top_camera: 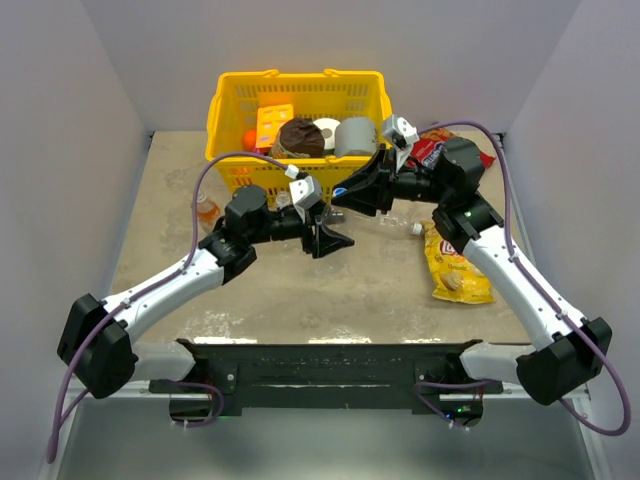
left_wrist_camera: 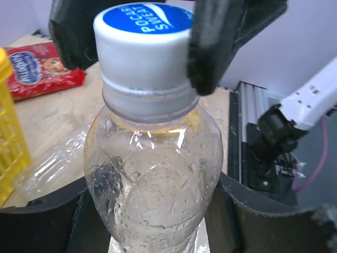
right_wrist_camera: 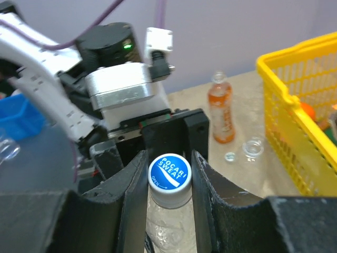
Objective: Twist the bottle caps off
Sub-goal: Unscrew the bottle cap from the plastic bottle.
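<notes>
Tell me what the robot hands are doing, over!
Left gripper shut on clear bottle. Right gripper shut on its cap. Cap not off yet. Nothing blocking.

A beige table (top_camera: 300, 290), mottled and worn pale in patches, is enclosed on three sides by plain panels: a back wall (top_camera: 330, 40), a left wall (top_camera: 60, 150) and a right wall (top_camera: 590, 110), all pale lavender-grey. The scene is lit evenly, and only soft shadows are cast on the tabletop.
</notes>
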You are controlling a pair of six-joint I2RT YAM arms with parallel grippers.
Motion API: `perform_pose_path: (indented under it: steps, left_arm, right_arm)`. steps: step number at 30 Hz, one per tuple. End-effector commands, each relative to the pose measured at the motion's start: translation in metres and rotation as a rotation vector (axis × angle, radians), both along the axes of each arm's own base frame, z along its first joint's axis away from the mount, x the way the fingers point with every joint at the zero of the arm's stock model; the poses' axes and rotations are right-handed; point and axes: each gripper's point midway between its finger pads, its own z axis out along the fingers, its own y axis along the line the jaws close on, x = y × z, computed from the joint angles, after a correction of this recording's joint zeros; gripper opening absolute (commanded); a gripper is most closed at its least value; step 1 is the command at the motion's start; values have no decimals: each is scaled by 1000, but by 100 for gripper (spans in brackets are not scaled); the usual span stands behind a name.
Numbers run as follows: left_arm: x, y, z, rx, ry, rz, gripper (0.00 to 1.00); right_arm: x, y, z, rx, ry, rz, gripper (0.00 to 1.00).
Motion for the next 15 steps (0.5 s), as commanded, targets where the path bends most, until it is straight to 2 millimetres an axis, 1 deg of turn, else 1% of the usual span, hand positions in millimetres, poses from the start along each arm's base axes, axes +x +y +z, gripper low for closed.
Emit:
perform_pose_path:
  steps: [1,2,4,6,8,10,11,12,15]
  left_arm:
    - [-53,-14,29,-76,-128,-311,40]
    - [-54,-15,29,-73,-123,-321,40]
    - [-55,-17,26,-64,-110,-341,40]
    - [-53,-17,25,-61,-106,-330,40]
    - [-51,-18,23,-57,-104,-318,40]
    - [-48,-18,22,-54,-106,-296,40]
    - [-46,-18,21,-50,-106,-286,40]
    - [-42,-18,21,-49,-104,-264,40]
    - [-35,-17,20,-46,-107,-214,39]
  right_arm:
    - [-52,0,-12,-29,-6,308,0]
    - [-62,-3,-12,-31,-12,366,1]
    - [-73,-6,-10,-29,-38,412,3]
    - [-78,-9,-9,-28,-53,428,4]
    - [-79,-9,-5,-25,-67,410,5]
    - [-70,-9,-5,-25,-59,358,9]
    - [-69,-10,-1,-22,-68,339,9]
    - [-62,-9,1,-20,-68,293,14]
    - [-57,-10,6,-12,-80,235,19]
